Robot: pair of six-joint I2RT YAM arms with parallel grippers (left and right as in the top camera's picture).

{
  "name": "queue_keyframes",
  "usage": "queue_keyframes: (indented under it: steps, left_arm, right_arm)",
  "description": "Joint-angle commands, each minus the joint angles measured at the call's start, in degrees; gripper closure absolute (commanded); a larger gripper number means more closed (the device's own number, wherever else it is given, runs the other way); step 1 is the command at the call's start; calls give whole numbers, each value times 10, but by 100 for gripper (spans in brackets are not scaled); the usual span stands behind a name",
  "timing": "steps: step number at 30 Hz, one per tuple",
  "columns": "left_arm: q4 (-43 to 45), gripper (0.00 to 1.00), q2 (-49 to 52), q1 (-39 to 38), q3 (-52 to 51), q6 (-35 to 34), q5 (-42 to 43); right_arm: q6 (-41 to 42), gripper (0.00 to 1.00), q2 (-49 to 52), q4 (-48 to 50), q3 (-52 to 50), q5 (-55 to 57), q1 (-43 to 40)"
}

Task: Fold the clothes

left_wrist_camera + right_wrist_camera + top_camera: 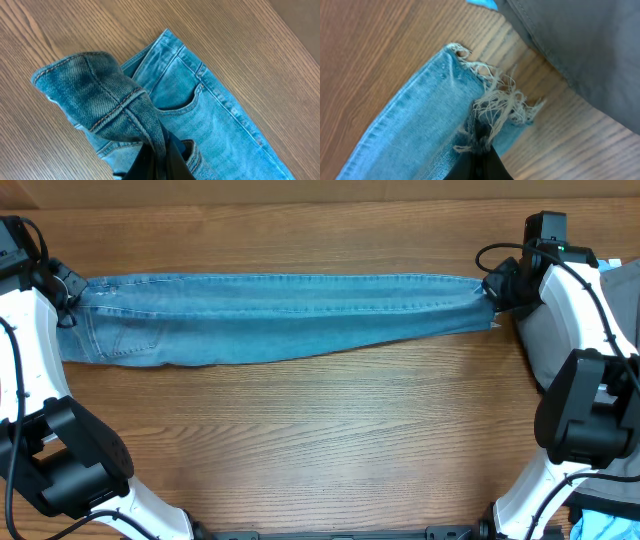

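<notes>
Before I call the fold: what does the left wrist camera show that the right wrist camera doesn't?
Left wrist only: the waistband bunched up in the left tool, and a pocket lying flat beyond it. Right wrist only: the frayed hem pinched in the right tool, grey trousers nearby, and a sliver of a bright-blue garment at the top edge. Both: the jeans on the wooden table, each tool shut on denim.

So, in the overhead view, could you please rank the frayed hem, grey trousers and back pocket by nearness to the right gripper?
1. frayed hem: held in the right gripper.
2. grey trousers: just beside it, at the right.
3. back pocket: far left end of the jeans.
</notes>
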Motion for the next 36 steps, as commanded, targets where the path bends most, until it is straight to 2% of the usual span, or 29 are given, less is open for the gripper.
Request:
queue_keyframes:
  steps: [1, 11, 12, 13, 14, 15, 16, 18, 22, 26, 28, 29, 30, 31, 32, 33, 34, 35, 36]
  left_arm:
    - [16, 96, 20, 10, 17, 21, -55]
    - [35, 96, 56, 10, 17, 21, -55]
    - [43, 92, 57, 10, 17, 21, -53]
    - [55, 83, 57, 10, 17, 23, -47]
    - [71, 63, 57, 10, 17, 48, -26]
    - [86, 21, 57, 10, 17, 79, 2]
    - [100, 0, 57, 10, 17, 105, 30]
    - [115, 0, 57, 10, 18, 131, 66]
    - [96, 0, 56, 10, 39, 132, 87]
    - [57, 0, 41, 4, 47, 127, 106]
    - [26, 3, 39, 2, 47, 123, 172]
    - [6, 7, 39, 1, 46, 124, 220]
    - [-7, 20, 39, 0, 46, 124, 251]
    - [-15, 27, 39, -1, 46, 123, 271]
    - [-23, 28, 39, -3, 46, 123, 283]
    - [-29, 23, 39, -5, 46, 123, 284]
    - [-36, 13, 39, -7, 46, 123, 280]
    - [-44, 0, 39, -8, 46, 123, 272]
    - [-49, 0, 39, -8, 46, 123, 266]
  right_arm:
    - [9, 96, -7, 19, 14, 45, -9]
    - [8, 96, -4, 140, 14, 45, 25]
    - [0, 88, -1, 159, 13, 45, 32]
    - [-7, 62, 2, 175, 13, 45, 38]
    - [-6, 43, 5, 182, 13, 45, 42]
    - [-6, 16, 10, 186, 13, 45, 43]
    - [-5, 0, 13, 187, 13, 45, 43]
    - [-9, 0, 19, 194, 13, 44, 43]
    - [-162, 0, 18, 219, 27, -56, 42]
    - [-252, 0, 17, 142, 68, -102, 42]
    - [-296, 0, 17, 85, 88, -139, 43]
    - [-324, 4, 17, 54, 94, -162, 43]
    - [-334, 10, 17, 32, 96, -169, 43]
    - [-340, 21, 17, 11, 96, -172, 43]
    - [-341, 44, 17, -10, 96, -168, 43]
    - [-341, 70, 19, -33, 94, -157, 43]
    - [-339, 91, 19, -51, 93, -148, 43]
    - [-336, 96, 20, -63, 84, -149, 43]
    - [-335, 96, 21, -67, 76, -150, 44]
